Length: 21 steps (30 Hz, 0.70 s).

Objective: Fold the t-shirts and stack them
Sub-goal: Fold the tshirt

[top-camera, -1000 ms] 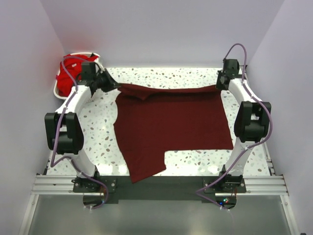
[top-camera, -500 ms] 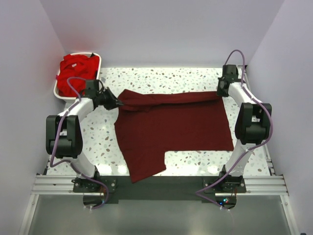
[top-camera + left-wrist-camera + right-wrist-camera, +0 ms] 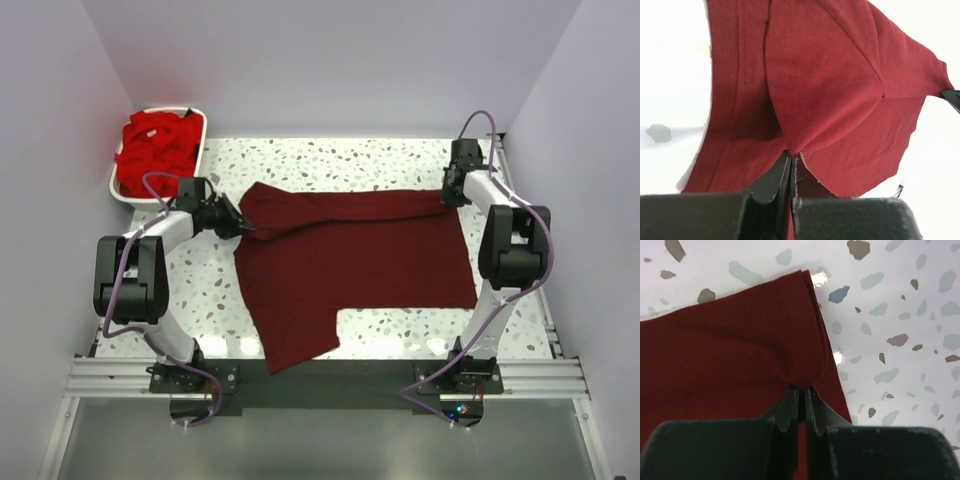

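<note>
Terrazzo table (image 3: 330, 160) under maroon t-shirt (image 3: 350, 260), lilac walls (image 3: 330, 60)

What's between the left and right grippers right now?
Only the maroon t-shirt: its far edge spans from the left gripper to the right gripper, both pinching it; the top view shows it.

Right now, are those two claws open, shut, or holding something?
Left gripper: shut, pinching a fold of the dark maroon cloth t-shirt.
Right gripper: shut, pinching the same t-shirt's far right corner.
</note>
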Each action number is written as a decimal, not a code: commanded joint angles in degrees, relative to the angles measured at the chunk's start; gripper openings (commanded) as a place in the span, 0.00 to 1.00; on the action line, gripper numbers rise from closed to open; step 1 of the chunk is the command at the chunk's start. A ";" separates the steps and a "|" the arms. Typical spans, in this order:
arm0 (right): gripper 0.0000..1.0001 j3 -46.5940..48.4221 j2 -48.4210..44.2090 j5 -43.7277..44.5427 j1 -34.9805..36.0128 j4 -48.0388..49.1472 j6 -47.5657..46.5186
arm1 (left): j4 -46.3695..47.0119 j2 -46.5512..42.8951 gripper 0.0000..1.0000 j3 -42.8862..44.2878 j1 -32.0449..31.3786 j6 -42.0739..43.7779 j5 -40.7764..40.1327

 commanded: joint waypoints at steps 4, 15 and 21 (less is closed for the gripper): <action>0.04 0.17 2.21 3.01 -0.51 -3.23 2.54 | 2.79 -0.33 0.00 -1.48 -0.03 1.65 1.09; 0.45 1.49 0.37 3.38 -0.33 -7.00 4.56 | 3.14 -1.91 0.00 -2.18 -2.05 1.47 1.18; 0.78 -0.97 -8.40 2.14 3.69 -7.01 4.56 | 2.87 -2.44 0.00 0.36 -2.49 1.03 1.53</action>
